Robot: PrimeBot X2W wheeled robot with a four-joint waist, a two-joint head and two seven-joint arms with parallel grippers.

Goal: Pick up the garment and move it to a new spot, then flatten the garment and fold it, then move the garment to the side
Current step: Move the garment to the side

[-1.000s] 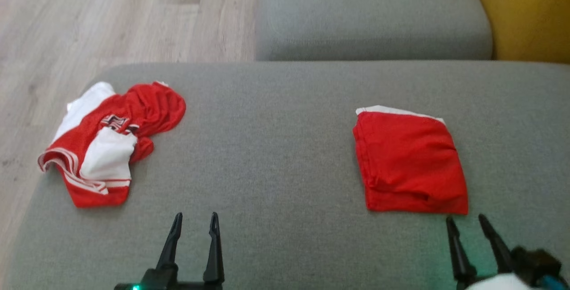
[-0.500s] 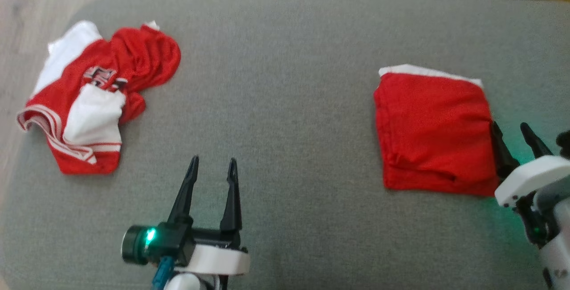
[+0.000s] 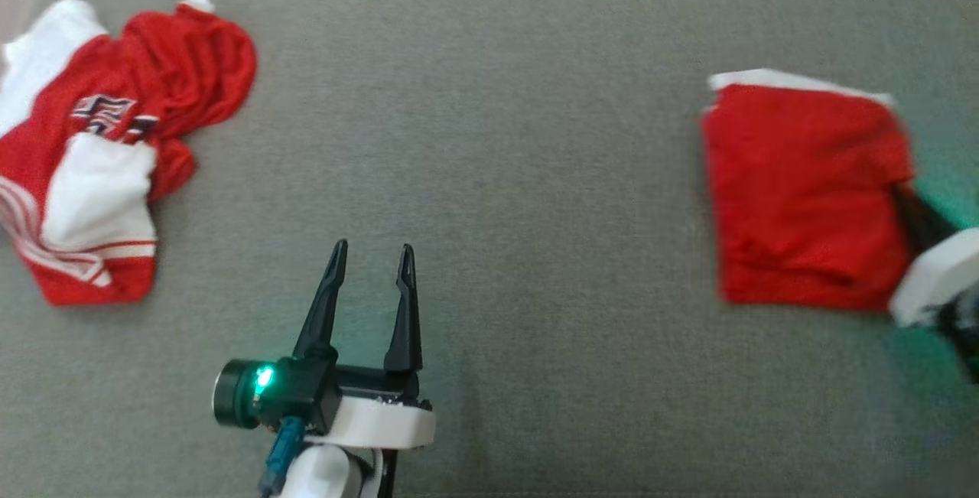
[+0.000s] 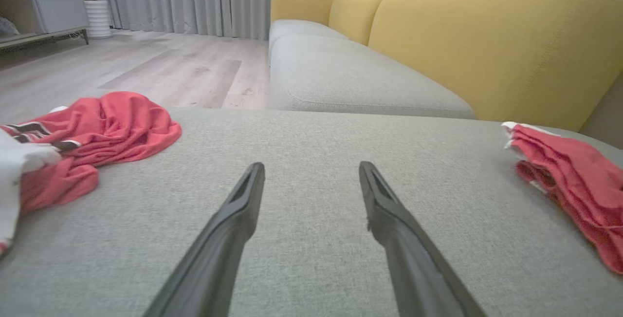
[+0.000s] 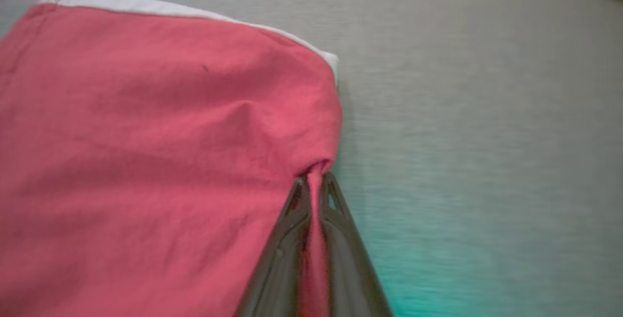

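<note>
**Right jaws clamp the garment (image 3: 803,192) at its edge**

Half a second ago the right gripper (image 5: 315,177) stood with jaws spread just beside the garment's right edge. Now those jaws are clenched on that edge, with a thin ridge of red cloth pinched up between them. The head camera has also dipped, so the overall shift of the head view is the camera's move and not the cloth's.

The garment lies folded at the right of the head view on the grey cushion (image 3: 489,138). It is well apart from a crumpled red-and-white jersey (image 3: 99,146) at the upper left. It looks light, thin and limp, and the stacked layers would likely slide apart or sag open if lifted by one edge. A grip that catches every layer, or a low drag across the cushion, seems safer than a high lift. From these views it cannot be told whether the pinch holds all the layers.

The right arm reaches in low from the right edge of the frame, with its fingers pointing up and left into the cloth. The left gripper (image 3: 373,247) hovers at lower centre over bare cushion, its jaws released and wide and holding nothing.
</note>
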